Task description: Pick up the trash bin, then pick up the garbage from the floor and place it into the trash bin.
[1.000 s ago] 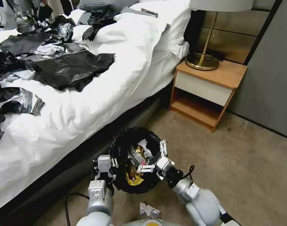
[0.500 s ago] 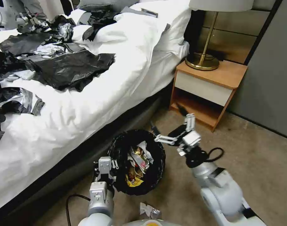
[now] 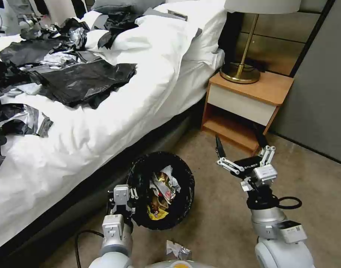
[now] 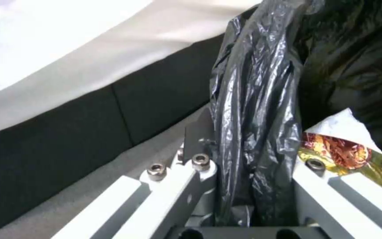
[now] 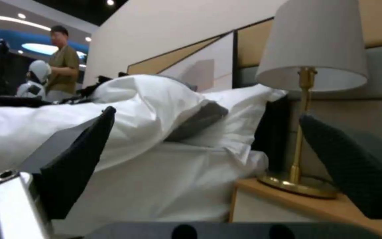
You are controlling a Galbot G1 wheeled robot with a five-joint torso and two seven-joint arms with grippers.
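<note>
The right pincer (image 3: pixel 240 150) has swung away from the trash bin (image 3: pixel 185 201), empty, jaws wide; the left pincer (image 3: pixel 122 194) grips the bin's rim.

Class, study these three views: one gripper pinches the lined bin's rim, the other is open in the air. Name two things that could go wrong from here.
1. The left gripper holds the trash bin only by its bag-lined rim; the glossy liner may slip and the tilted bin could drop.
2. The wrappers lie low inside but might spill.
3. The crumpled wrapper on the carpet lies close under the robot, perhaps awkward for the open right gripper to reach.
</note>
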